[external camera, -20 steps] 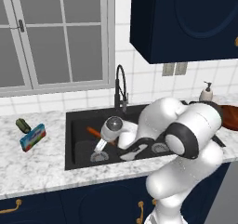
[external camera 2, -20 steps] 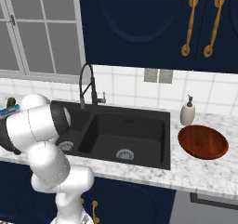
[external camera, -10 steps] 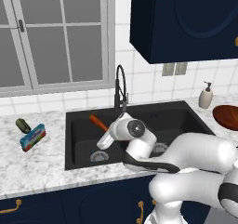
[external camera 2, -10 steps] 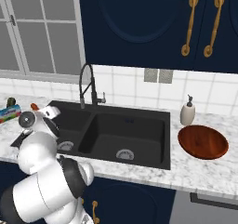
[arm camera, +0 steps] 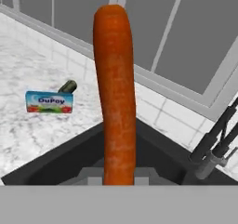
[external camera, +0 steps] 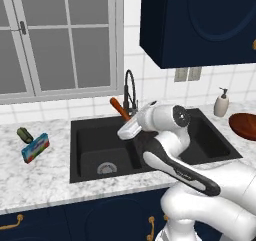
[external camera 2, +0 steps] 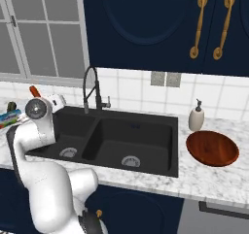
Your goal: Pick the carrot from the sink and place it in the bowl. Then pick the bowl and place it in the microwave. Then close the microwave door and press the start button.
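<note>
Holding the thin tapered orange carrot (external camera: 119, 108) above the matte black double-basin sink (external camera: 95, 147), the gripper (external camera: 128, 128) is pinched narrow on it. Hand view fills in the carrot's smooth blunt tip; the finger contact itself looks hidden. Right base view shows the glossy reddish-brown wooden bowl (external camera 2: 212, 148) on speckled marble counter (external camera 2: 214, 178).

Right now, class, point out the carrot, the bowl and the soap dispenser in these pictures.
carrot (arm camera: 115, 93), hand view, middle of its orange body
bowl (external camera 2: 212, 148), right base view, centre of its inside
soap dispenser (external camera 2: 196, 118), right base view, its rounded body
</note>
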Robot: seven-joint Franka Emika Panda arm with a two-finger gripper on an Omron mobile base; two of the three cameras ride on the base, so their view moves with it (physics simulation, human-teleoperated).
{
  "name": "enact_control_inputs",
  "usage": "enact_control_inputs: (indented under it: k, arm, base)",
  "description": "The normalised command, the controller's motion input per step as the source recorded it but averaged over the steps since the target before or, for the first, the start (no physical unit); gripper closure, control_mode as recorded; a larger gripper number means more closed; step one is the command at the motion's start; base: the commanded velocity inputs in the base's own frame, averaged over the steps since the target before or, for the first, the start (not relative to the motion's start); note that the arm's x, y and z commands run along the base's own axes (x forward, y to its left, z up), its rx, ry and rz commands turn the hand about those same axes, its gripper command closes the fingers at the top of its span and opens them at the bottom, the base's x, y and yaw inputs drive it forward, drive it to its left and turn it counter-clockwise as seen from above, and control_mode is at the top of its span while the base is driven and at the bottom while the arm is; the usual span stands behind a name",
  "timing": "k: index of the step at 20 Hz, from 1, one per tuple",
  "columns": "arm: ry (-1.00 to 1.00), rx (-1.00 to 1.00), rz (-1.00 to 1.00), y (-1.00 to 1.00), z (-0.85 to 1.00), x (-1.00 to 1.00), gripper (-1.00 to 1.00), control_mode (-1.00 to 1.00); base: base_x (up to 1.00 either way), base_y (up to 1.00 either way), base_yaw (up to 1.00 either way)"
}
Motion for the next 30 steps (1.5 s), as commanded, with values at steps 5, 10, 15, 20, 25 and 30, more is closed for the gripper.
enact_control_inputs:
  k: [5, 10, 15, 20, 25, 30]
  arm:
    - [0.00, 0.12, 0.00, -0.88, 1.00, -0.01, 1.00, -1.00]
    - [0.00, 0.00, -0.04, -1.00, 0.88, 0.00, 1.00, -1.00]
    - [0.07, 0.00, -0.13, -0.83, 0.13, 0.02, 1.00, -1.00]
    - [0.11, 0.12, -0.27, -0.59, 0.00, -0.07, 1.00, -1.00]
    - [0.10, 0.00, -0.14, -0.13, 0.04, -0.07, 1.00, -1.00]
    - [0.41, 0.05, -0.62, -0.52, 0.61, -0.13, 1.00, -1.00]
  base:
    - [0.00, 0.00, 0.00]
    - [0.00, 0.00, 0.00]
    - [0.00, 0.00, 0.00]
    - [0.00, 0.00, 0.00]
    - [0.00, 0.00, 0.00]
    - [0.00, 0.00, 0.00]
